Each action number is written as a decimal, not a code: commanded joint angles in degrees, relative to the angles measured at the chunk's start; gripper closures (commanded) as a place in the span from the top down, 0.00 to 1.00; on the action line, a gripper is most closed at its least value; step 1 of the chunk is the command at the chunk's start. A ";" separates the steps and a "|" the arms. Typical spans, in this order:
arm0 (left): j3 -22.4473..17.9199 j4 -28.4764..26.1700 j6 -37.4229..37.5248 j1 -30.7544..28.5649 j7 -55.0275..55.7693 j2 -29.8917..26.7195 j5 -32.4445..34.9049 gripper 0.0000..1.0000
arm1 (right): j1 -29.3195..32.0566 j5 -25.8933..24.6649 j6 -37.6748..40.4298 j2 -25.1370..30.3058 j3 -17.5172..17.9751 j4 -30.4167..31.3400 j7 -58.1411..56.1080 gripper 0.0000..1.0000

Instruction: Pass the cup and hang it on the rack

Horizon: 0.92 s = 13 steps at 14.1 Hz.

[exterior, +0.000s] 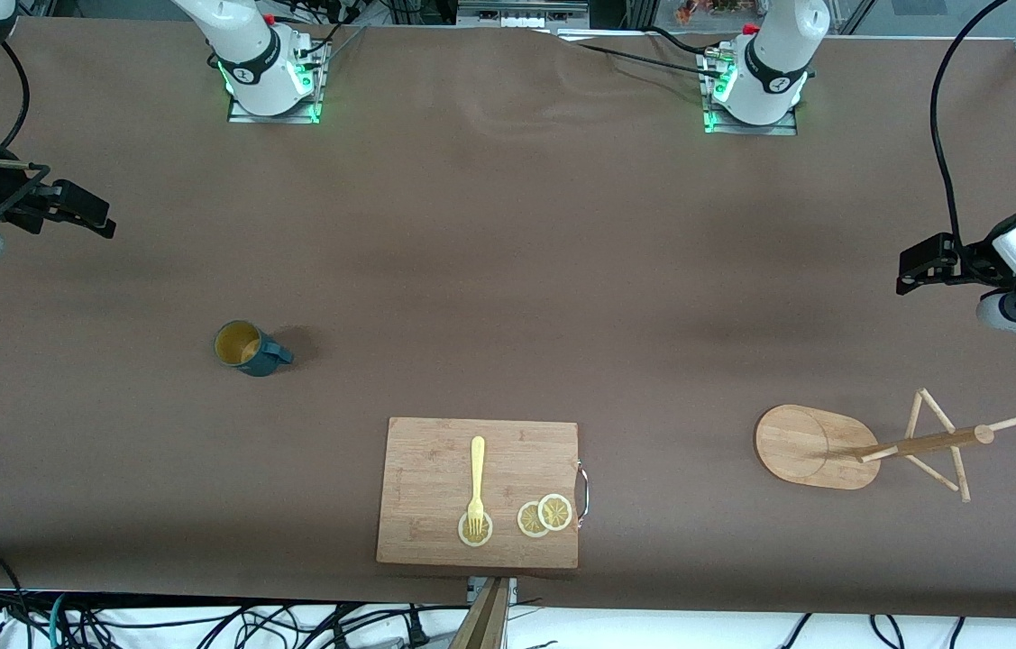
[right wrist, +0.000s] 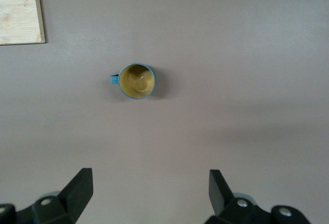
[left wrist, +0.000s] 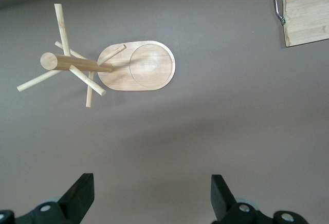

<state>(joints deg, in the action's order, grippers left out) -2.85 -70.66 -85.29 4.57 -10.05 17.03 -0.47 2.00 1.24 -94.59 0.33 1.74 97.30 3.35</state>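
1. Dark teal on the outside and yellowish-tan inside, the cup [exterior: 248, 348] stands upright on the brown tabletop [exterior: 508, 225], toward my right arm's end, with its loop handle pointing toward my left arm's end.
2. My right end effector [exterior: 84, 213] hangs in the air over bare tabletop at the right arm's end. Its fingers [right wrist: 77, 190] are spread wide apart and grip nothing. In the right wrist view the cup [right wrist: 136, 81] sits well apart from them, mouth up.
3. Light wood makes up the rack [exterior: 868, 446], which stands on the tabletop toward my left arm's end. Its flat oval base rests on the cloth, and the round post with its thin pegs shows above it. No cup hangs on any peg.
4. My left end effector [exterior: 922, 266] hovers over bare tabletop at the left arm's end. Its fingers [left wrist: 79, 196] are also wide apart and empty. In the left wrist view the rack [left wrist: 110, 67] lies well clear of them.
5. A bamboo cutting board [exterior: 435, 451] lies between the cup and the rack, nearer to the front camera than the cup. On it rest a yellow fork [exterior: 477, 482] and three lemon slices [exterior: 545, 515]; the fork's tines lie on one slice, and the other two overlap beside the board's metal handle [exterior: 583, 491].
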 commanded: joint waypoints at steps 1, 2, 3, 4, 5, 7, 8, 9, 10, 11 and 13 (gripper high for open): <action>0.03 1.84 0.39 -0.26 0.03 0.81 -0.41 1.00 | -0.06 0.43 0.02 0.28 0.02 -0.36 -0.28 1.00; 0.03 1.84 0.39 -0.26 0.03 0.81 -0.41 1.00 | -0.06 0.26 -0.16 0.28 0.02 -0.36 -0.80 1.00; 0.03 1.84 0.39 -0.26 0.03 0.81 -0.41 1.00 | 0.02 0.17 -0.07 0.20 0.02 -0.45 -1.06 1.00; 0.03 1.84 0.39 -0.26 0.03 0.81 -0.41 1.00 | -0.06 0.17 -0.07 0.19 0.02 -0.45 -1.06 1.00; 0.03 1.76 0.39 -0.26 0.03 0.81 -0.41 1.00 | -0.06 0.25 -0.07 0.11 0.02 -0.53 -1.06 1.00; 0.03 1.84 0.39 -0.26 -0.06 0.81 -0.41 1.00 | -0.06 0.26 0.19 0.02 -0.06 -0.53 -1.06 1.00; -0.05 1.84 0.39 -0.26 -0.06 0.81 -0.41 1.00 | -0.06 0.26 0.28 -0.07 -0.07 -0.53 -1.06 1.00; -0.05 1.84 0.39 -0.26 -0.06 0.81 -0.41 1.00 | -0.06 0.34 0.28 -0.07 -0.07 -0.53 -1.15 1.00; -0.05 1.84 0.39 -0.26 -0.14 0.81 -0.41 1.00 | -0.06 0.34 0.28 -0.16 -0.07 -0.53 -1.24 1.00; -0.05 1.84 0.39 -0.26 -0.06 0.81 -0.41 1.00 | -0.06 0.34 0.28 -0.16 -0.07 -0.53 -1.41 1.00; -0.05 1.84 0.39 -0.26 -0.06 0.81 -0.41 1.00 | -0.15 0.26 0.37 -0.16 0.02 -0.53 -1.24 1.00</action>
<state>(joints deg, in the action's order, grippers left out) -2.87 -70.66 -85.29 4.54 -10.05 17.03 -0.47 1.99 1.24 -94.68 0.30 1.74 97.29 2.95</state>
